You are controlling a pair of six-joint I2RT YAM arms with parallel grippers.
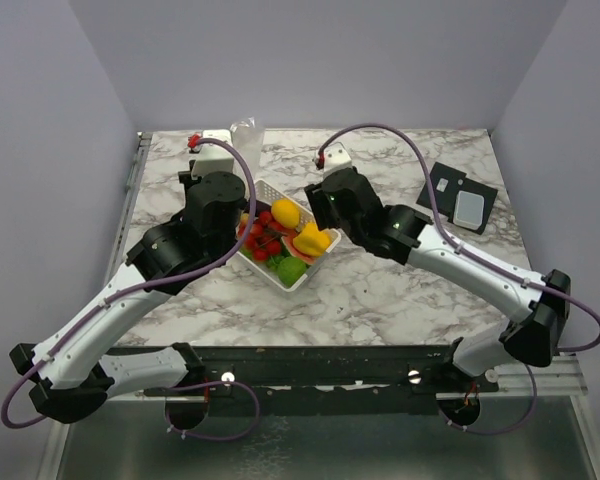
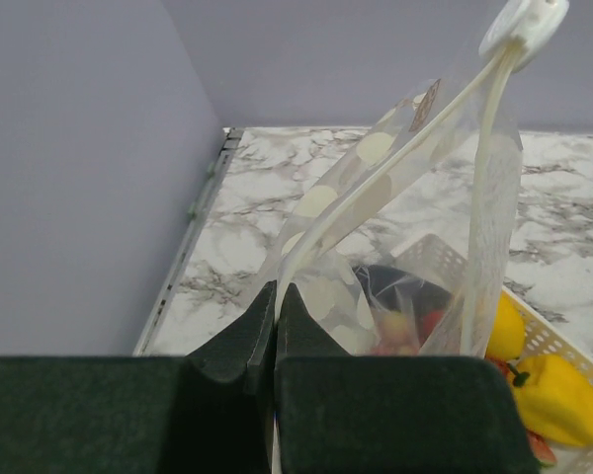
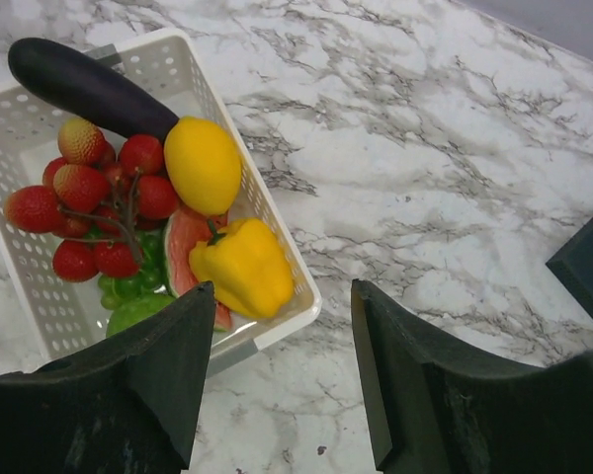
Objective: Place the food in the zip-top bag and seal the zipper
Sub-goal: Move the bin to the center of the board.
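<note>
The food lies in a white basket (image 3: pixel 267 212): a dark eggplant (image 3: pixel 84 87), tomatoes (image 3: pixel 79 183), a lemon (image 3: pixel 203 163), a yellow pepper (image 3: pixel 242 267), a watermelon slice (image 3: pixel 183 247) and green grapes (image 3: pixel 128 286). My right gripper (image 3: pixel 282 296) hangs open above the basket's near corner with nothing between its fingers. My left gripper (image 2: pixel 275 296) is shut on the zipper edge of the clear zip-top bag (image 2: pixel 395 197) and holds it upright beside the basket. Dark and red shapes show through the bag. Its zipper strip (image 2: pixel 489 109) runs up to a white tab (image 2: pixel 524 25).
From above, the basket (image 1: pixel 315 265) sits mid-table between both arms, with the left gripper (image 1: pixel 225 195) and the right gripper (image 1: pixel 325 205) on either side of it. A black pad with a pale card (image 1: pixel 462 195) lies at the back right. The table's left edge rail (image 2: pixel 203 197) is close.
</note>
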